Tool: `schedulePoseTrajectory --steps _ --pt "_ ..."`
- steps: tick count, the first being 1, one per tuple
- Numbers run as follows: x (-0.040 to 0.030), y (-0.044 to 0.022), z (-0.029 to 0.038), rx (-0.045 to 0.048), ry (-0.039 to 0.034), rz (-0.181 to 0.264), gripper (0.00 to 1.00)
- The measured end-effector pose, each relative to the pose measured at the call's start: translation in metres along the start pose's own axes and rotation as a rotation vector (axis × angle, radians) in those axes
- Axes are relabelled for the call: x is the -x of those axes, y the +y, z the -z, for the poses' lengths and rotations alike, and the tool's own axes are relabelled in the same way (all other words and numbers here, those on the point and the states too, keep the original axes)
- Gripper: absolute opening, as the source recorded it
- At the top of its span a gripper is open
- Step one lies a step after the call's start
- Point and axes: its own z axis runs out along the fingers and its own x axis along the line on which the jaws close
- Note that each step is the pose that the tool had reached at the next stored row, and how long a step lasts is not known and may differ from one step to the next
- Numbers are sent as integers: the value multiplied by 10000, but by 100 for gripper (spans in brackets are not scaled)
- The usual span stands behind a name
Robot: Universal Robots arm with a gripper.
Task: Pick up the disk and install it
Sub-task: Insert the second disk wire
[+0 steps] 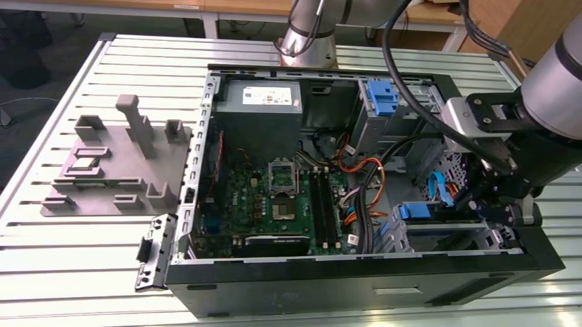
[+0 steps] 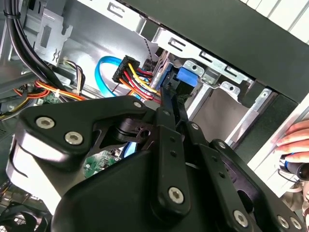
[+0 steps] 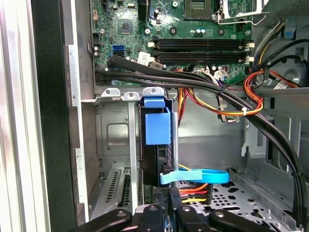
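Gripper [image 3: 174,212] by disk [image 3: 158,126], slatted table [image 1: 82,252]

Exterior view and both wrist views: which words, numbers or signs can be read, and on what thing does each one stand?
White label on the power supply: print too small to read.
Markings on the motherboard: too small to read.
No text can be quoted.

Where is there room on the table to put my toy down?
Bare table shows below the grey holder tray and left of the computer case in the exterior view. Inside the case is crowded: cables, circuit board, and the claw by the disk.
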Motion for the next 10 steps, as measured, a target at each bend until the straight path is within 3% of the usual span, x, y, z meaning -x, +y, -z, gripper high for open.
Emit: schedulePoseTrajectory --steps 10 --pt "0 3 -26 -1 7 1 16"
